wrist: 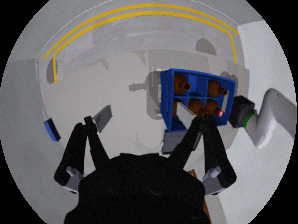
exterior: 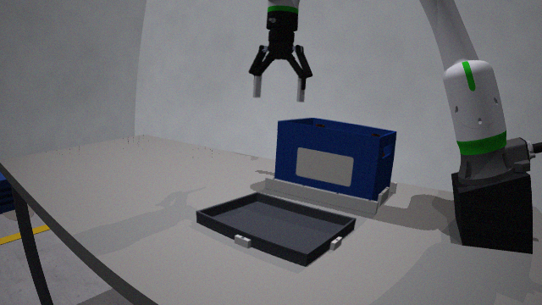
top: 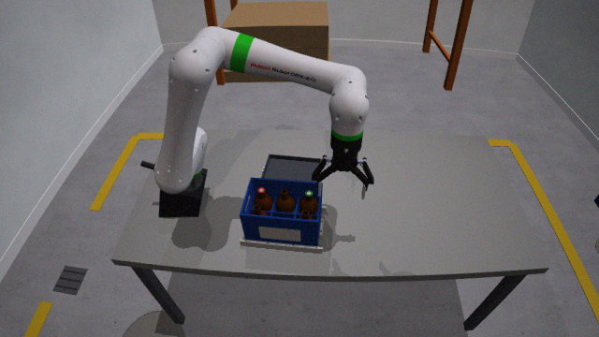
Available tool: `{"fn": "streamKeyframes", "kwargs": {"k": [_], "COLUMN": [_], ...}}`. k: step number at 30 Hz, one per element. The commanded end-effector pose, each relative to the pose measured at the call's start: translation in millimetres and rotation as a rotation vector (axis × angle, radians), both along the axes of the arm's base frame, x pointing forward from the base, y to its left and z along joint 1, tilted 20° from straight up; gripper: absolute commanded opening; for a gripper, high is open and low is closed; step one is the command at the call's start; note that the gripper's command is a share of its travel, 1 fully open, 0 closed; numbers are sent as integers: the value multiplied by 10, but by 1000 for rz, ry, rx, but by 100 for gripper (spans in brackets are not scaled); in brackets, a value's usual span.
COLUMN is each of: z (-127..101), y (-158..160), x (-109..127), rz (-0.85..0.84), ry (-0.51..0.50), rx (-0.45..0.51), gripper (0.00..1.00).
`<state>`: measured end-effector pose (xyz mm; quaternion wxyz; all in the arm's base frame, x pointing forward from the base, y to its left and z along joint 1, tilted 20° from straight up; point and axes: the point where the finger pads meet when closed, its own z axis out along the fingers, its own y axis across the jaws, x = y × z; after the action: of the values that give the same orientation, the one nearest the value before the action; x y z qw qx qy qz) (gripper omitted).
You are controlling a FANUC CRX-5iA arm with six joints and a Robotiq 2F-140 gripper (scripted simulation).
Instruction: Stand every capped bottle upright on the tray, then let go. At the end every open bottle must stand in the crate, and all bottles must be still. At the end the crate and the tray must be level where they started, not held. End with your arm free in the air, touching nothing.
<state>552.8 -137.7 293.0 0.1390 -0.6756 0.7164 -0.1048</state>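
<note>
Table (top: 421, 211) (exterior: 140, 220), grey-topped, dark-legged; pale walls, grey floor with yellow lines. Brown cardboard box (top: 281, 14) and orange frame (top: 458, 44), both beyond the table. Blue crate (top: 281, 229) (exterior: 285, 152) (wrist: 168, 100), upright, brown bottles inside, including one red-capped (top: 262, 200) and one green-capped (top: 308, 203); its walls surround them. Dark tray (top: 292, 169) (exterior: 271, 224), beside crate, holding no bottles. Gripper (top: 342, 189) (exterior: 278, 98) (wrist: 143, 109), wide open, gripping nothing, above table height.

Open air above the crate (top: 281, 229) (exterior: 323, 165) (wrist: 166, 100); inside, bottles between blue divider walls and high sides.
</note>
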Motion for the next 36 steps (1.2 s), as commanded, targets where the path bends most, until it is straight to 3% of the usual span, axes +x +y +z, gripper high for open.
{"fn": "streamKeyframes", "kwargs": {"k": [1,5,19,22,36], "z": [-43,-52,-204,-202,-355], "y": [-1,-1,-2,-2,-4], "x": [-138,-152,-594,-577,-1018], "rz": [-1,-1,-1,-1,-1], "ry": [0,1,1,2,1], "rx": [0,0,0,0,0], "gripper": [100,100,100,100,100]}}
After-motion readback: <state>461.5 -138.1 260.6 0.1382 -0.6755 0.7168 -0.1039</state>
